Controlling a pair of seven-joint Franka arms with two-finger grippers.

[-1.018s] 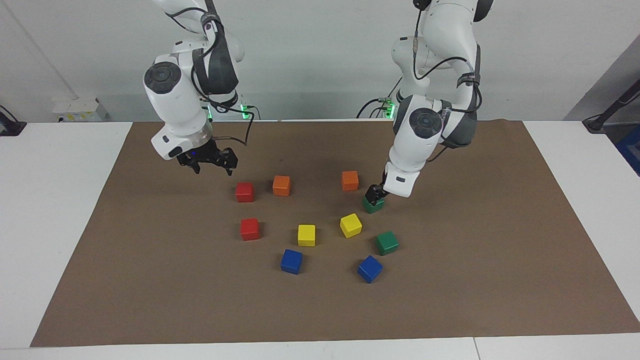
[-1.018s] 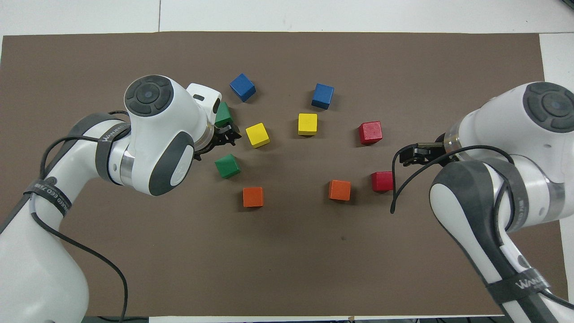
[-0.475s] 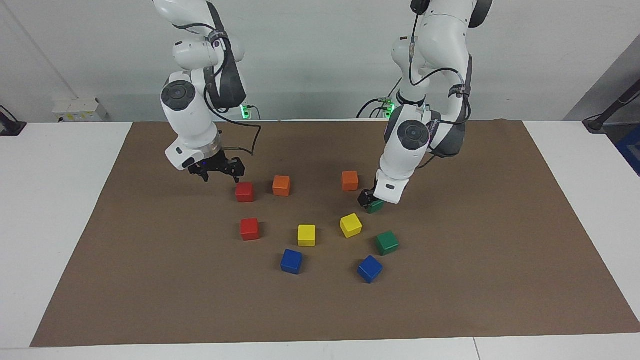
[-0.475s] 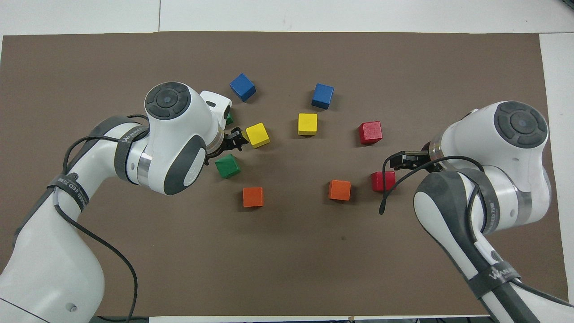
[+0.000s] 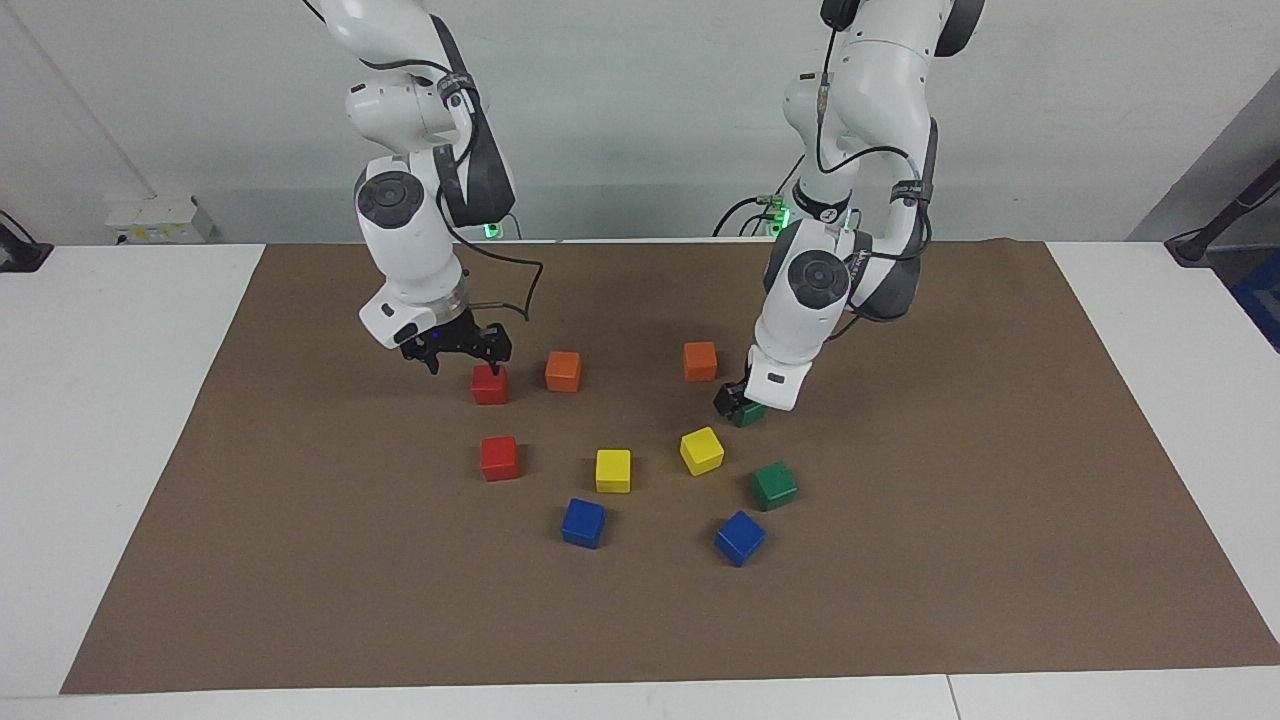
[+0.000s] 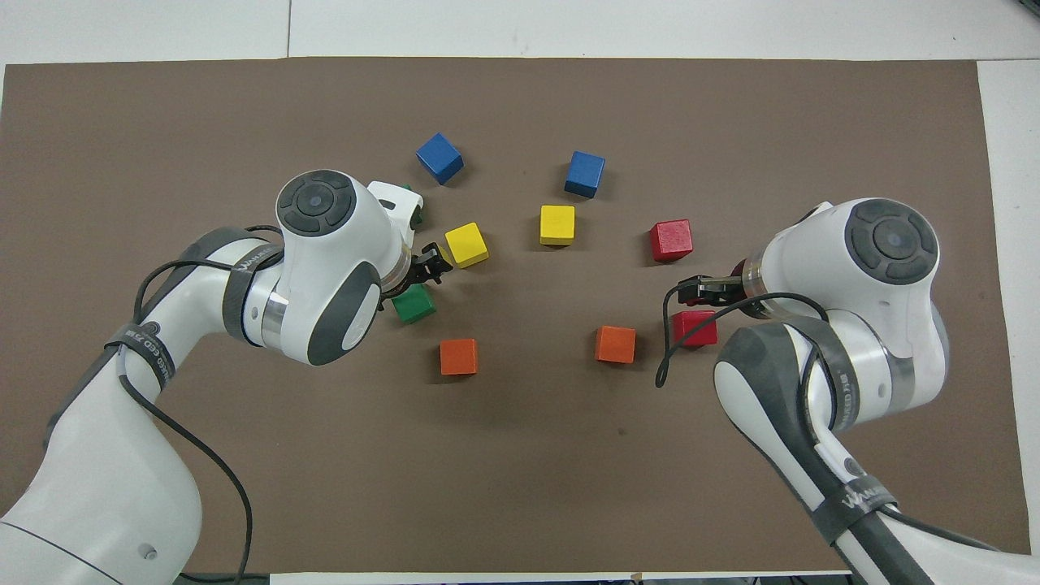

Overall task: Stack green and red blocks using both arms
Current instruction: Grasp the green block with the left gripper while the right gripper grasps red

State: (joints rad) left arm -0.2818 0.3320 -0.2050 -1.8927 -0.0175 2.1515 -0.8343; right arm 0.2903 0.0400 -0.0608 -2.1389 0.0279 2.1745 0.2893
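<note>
Working both arms at once, we bring the left gripper, fingers spread wide, down at the nearer green block, apparently straddling it. Our right gripper, also wide open and empty, hangs over the nearer red block. Second green and red blocks lie farther out as bases.

White lettering is showing on the black cable straps in the overhead view. The strap low on the right arm is reading roughly "WANEED", its last letters unclear. The strap on the left arm is carrying similar letters, right way up. A second strap, nearer that arm's wrist, is bearing print too small to read.
</note>
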